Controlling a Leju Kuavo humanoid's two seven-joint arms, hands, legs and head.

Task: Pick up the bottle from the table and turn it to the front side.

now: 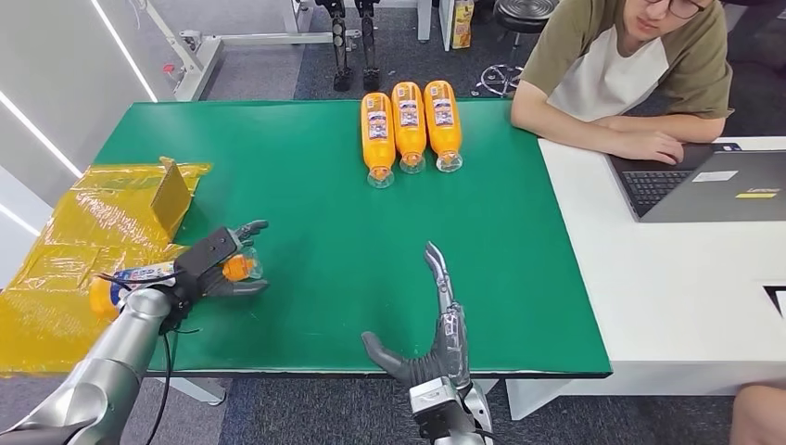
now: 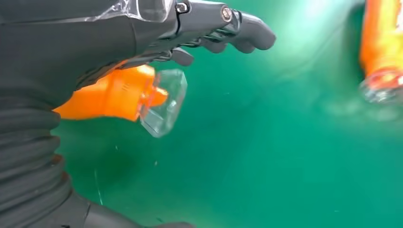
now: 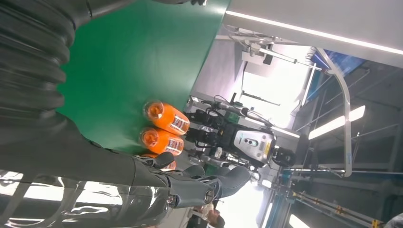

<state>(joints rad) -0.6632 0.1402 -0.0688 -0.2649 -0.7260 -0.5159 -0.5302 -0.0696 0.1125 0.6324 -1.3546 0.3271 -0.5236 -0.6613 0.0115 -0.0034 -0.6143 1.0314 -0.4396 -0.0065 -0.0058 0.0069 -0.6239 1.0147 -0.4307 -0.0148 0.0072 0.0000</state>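
The left hand [image 1: 215,262] grips an orange bottle [image 1: 139,278] over the near left part of the green worktop [image 1: 315,213], its fingers closed round the body; the bottle lies roughly level in the grasp, its clear cap [image 1: 248,266] pointing toward the middle of the worktop and its base out over a yellow plastic sheet [image 1: 83,241] at the left edge; in the left wrist view the orange neck and clear cap [image 2: 164,102] stick out past the dark fingers [image 2: 247,35], above the green surface; the right hand [image 1: 436,324] holds nothing, fingers apart and stretched forward over the near edge, thumb out to the side; three more orange bottles [image 1: 409,123] lie side by side at the far edge, caps toward the robot, well apart from both hands; a person [image 1: 630,65] leans on an adjoining white desk [image 1: 667,278] at the right, beside a laptop [image 1: 714,181].
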